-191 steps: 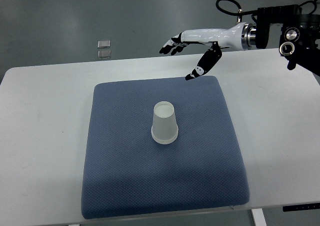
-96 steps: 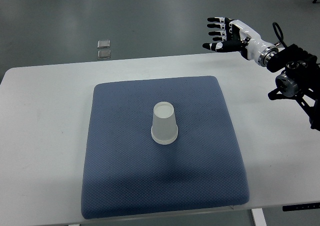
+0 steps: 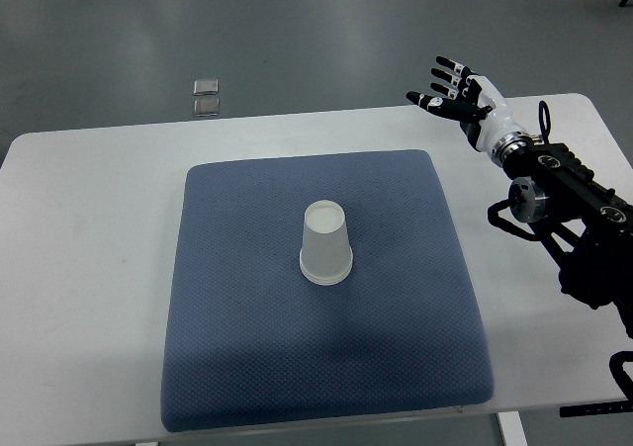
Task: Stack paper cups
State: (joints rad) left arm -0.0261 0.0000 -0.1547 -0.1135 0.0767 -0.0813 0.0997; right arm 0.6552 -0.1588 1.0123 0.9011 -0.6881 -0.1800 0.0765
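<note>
A white paper cup (image 3: 325, 243) stands upside down near the middle of the blue mat (image 3: 237, 357); I cannot tell whether it is one cup or a stack. My right hand (image 3: 453, 92) is raised over the table's far right edge, fingers spread, holding nothing, well away from the cup. Its arm (image 3: 564, 204) comes in from the right. The left arm is out of view.
The mat lies on a white table (image 3: 89, 268). Two small square objects (image 3: 206, 96) lie on the grey floor beyond the table's far edge.
My right arm has swung back to the right and lowered; the open hand has moved from beyond the mat's far edge to the table's far right. The cup has not moved.
</note>
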